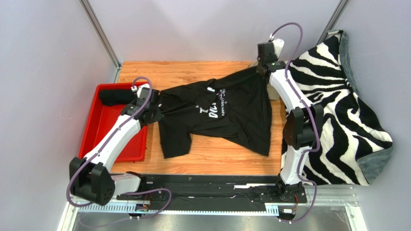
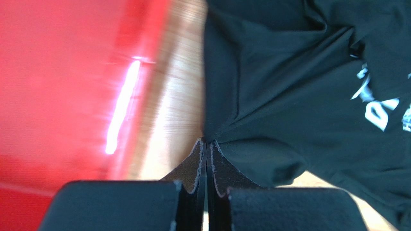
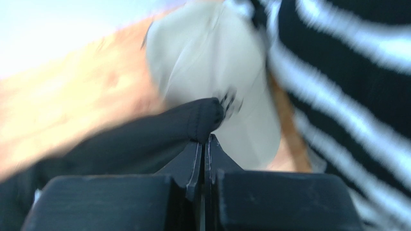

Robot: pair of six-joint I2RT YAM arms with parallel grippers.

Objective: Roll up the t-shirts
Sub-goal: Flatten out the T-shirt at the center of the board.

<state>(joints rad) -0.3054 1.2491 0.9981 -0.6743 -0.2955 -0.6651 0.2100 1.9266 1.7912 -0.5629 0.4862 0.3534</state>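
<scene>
Your black t-shirt (image 1: pixel 226 110) lies opened out across the middle of the wooden counter (image 1: pixel 222 159), its white print facing up, and it is stretched between your two arms. One sleeve hangs toward the near edge, and the body bunches into folds toward the far right corner.

Your left claw (image 1: pixel 154 109) sits at the shirt's left end, just beside the red tray (image 1: pixel 108 130). In the left wrist view the left claw (image 2: pixel 206 144) has its jaws pressed together, and the t-shirt (image 2: pixel 289 96) gathers into creases that run right into the tips, so you have the cloth pinched there. The red tray (image 2: pixel 58 96) fills the left of that view, with a strip of counter (image 2: pixel 178 96) between it and the shirt.

Your right claw (image 1: pixel 263 67) is at the far right corner, and the shirt pulls up toward it. The right wrist view is blurred, but the right claw (image 3: pixel 205 139) shows jaws closed tight, with a folded edge of the t-shirt (image 3: pixel 135 139) gripped at the tips. Behind it lies a pale cap (image 3: pixel 212 62), and beside that the zebra-striped blanket (image 3: pixel 347 72).

A black roll (image 1: pixel 117 97) lies in the far end of the tray. The zebra-striped blanket (image 1: pixel 337 110) covers the right side of the cell.
</scene>
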